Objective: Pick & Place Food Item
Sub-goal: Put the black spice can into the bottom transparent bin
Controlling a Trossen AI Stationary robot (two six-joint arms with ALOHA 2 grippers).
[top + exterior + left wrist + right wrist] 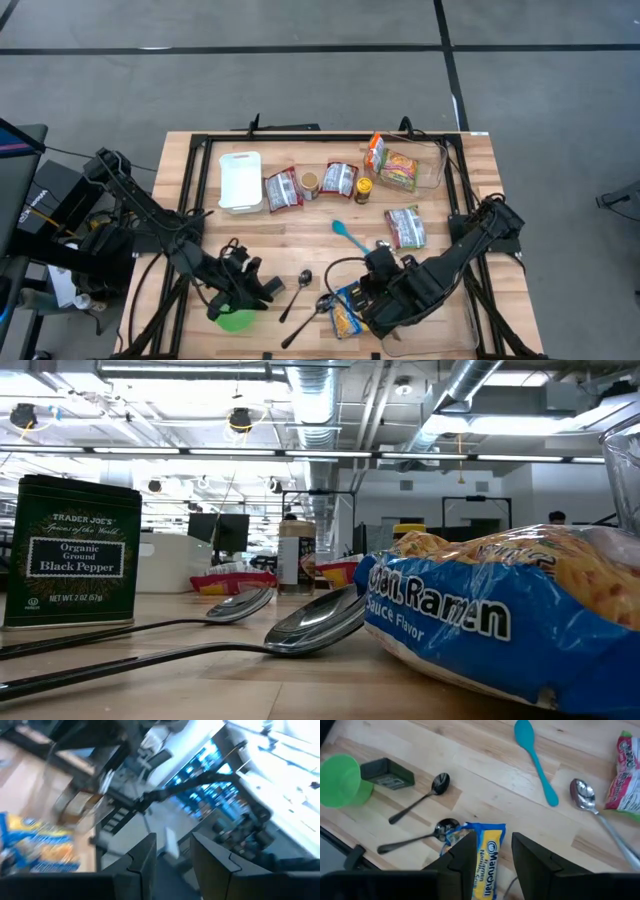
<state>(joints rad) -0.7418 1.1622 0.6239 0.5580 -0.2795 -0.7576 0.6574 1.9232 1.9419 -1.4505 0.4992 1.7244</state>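
Approach step, by the look of it. Right end effector (491,851) poised over the blue ramen packet (485,857) at lower centre of the right wrist view, fingers narrowly parted, gripping nothing. Packet flat on the wooden surface (450,225), beside two dark spoons (420,800). Next: lower, straddle, close. Left end effector (173,857) in motion at lower left in the high view, slightly parted, empty.

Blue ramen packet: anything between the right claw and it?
Nothing visible. The right claw hangs open directly over the blue Maruchan ramen packet. The nearest black spoon touches the packet's edge beside the claw, not under it.
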